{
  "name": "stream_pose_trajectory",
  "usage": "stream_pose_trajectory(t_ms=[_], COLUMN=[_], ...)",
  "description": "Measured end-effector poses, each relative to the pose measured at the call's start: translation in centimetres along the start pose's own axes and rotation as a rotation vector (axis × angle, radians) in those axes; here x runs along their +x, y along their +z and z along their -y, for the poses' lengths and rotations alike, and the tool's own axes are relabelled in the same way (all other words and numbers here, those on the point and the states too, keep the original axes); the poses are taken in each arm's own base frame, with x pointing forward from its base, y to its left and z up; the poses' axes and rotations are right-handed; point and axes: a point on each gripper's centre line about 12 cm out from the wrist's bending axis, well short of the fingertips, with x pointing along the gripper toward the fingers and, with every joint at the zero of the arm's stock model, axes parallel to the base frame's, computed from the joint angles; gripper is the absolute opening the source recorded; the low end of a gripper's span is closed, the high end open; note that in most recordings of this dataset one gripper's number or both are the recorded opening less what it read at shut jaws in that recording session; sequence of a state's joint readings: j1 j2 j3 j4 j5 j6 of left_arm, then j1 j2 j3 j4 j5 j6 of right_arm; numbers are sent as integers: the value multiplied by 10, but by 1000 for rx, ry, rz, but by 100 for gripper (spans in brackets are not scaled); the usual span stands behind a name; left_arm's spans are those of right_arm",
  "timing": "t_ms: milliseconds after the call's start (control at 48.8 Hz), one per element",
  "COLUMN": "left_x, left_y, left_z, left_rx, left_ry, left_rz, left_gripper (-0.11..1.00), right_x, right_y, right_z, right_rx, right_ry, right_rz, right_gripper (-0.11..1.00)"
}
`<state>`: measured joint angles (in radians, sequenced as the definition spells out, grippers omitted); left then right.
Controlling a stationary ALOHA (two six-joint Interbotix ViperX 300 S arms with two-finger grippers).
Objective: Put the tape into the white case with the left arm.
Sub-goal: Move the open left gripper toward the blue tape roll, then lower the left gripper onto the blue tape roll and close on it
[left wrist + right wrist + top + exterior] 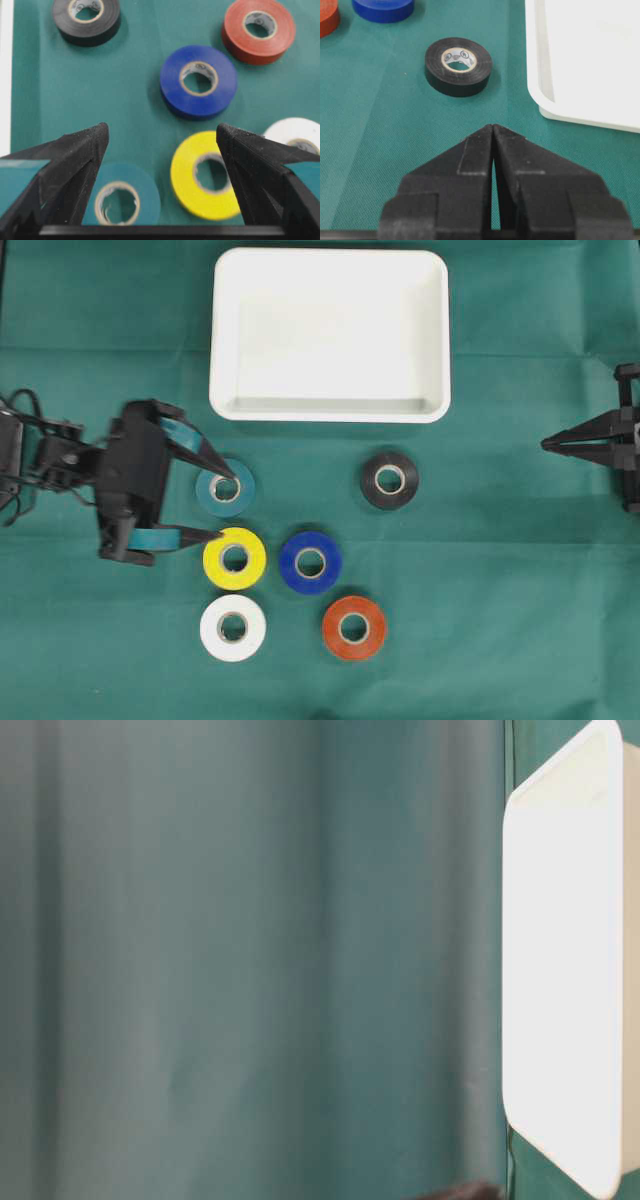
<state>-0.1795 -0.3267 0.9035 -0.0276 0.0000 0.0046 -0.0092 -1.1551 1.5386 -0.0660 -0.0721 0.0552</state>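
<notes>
So the white case [330, 335] sits at the top middle of the green cloth [500, 620], nothing in it. Left gripper [228, 506] has its jaws spread wide, one tip over the teal tape [225, 488], the other at the edge of the yellow tape [234, 558]. Nothing gripped. Right gripper [545, 444] is pinched together, well apart from the black tape [389, 480].
</notes>
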Motion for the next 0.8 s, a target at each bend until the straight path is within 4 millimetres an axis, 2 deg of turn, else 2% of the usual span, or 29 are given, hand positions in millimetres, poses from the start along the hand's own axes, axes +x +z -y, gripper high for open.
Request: stream_pose_trajectory(t_ms=[205,492,799], left_x=[31,63,88], left_y=[13,26,21], left_z=[2,6,6], left_rx=[8,15,14], left_ry=[-5,-12,-11], left_rz=[-26,-55,-157], left_gripper=[98,98,98], right_x=[0,0,0], right_y=[-1,-1,-1], right_z=[0,0,0], right_rx=[2,0,0], right_ry=[0,0,0], right_rz=[-2,-2,-3], right_gripper=[-9,-9,-9])
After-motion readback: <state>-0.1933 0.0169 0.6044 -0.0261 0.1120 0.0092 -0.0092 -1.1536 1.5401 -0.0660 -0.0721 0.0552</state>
